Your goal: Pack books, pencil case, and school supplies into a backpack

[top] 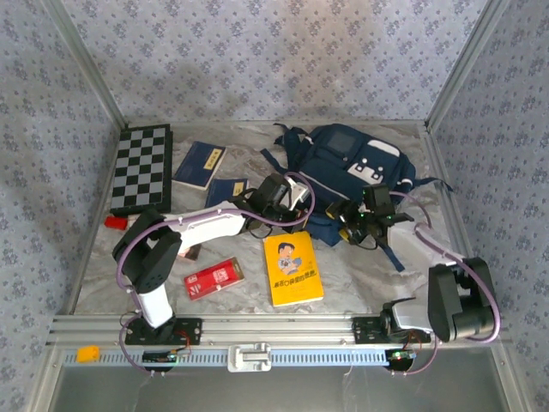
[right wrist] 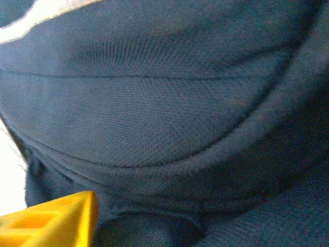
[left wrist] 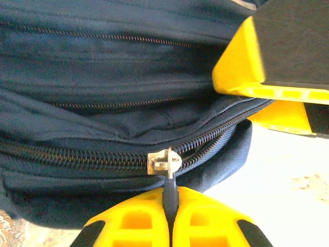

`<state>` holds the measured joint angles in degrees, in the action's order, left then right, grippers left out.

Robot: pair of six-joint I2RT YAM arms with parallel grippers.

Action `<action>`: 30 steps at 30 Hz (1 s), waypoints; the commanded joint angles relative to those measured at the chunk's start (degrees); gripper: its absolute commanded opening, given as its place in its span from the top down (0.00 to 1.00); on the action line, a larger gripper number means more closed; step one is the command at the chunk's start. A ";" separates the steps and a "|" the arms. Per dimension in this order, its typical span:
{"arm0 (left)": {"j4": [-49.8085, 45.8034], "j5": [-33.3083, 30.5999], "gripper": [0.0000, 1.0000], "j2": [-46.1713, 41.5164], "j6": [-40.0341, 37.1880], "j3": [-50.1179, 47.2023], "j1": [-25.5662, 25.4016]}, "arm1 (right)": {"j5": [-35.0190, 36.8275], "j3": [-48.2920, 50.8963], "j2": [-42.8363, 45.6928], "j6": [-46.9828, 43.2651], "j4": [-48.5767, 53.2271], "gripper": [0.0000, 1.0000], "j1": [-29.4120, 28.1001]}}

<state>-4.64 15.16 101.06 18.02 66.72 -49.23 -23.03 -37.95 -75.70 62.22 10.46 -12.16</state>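
Backpack [top: 347, 167] is being unzipped: left gripper [left wrist: 169, 218] is pinching the pull [left wrist: 168, 182], needing a steady drag next; right gripper [top: 367, 216] opening cannot be told.

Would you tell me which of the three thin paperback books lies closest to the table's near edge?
The bright yellow paperback with the cartoon child; the two navy blue ones lie farther back.

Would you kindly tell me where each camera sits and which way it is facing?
Top external: above and behind the bases, looking down at the table; both arms show.
Left wrist: on the left arm, facing the backpack zip; the left pincer grips the zipper pull.
Right wrist: close against navy backpack fabric; one yellow finger shows.
Shared: both wrist views see the backpack.
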 commanded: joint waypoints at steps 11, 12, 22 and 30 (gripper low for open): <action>0.14 2.84 1.00 -5.72 1.04 -3.30 -1.12 | 3.27 -16.65 -7.89 -23.17 13.57 0.96 2.17; 0.10 2.85 1.00 -5.78 1.39 -3.81 -1.09 | 3.81 -16.25 -6.83 -24.19 14.83 0.98 4.11; 1.26 1.45 1.00 -1.08 1.89 -2.97 2.33 | 2.55 -18.91 -7.03 -28.99 18.17 0.96 16.38; 2.11 1.85 1.00 1.08 2.46 0.73 1.47 | 0.10 -18.51 -4.31 -29.53 22.76 0.36 14.79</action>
<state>-3.25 16.29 102.04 20.01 64.23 -47.33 -23.97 -55.22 -82.74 34.28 30.09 2.98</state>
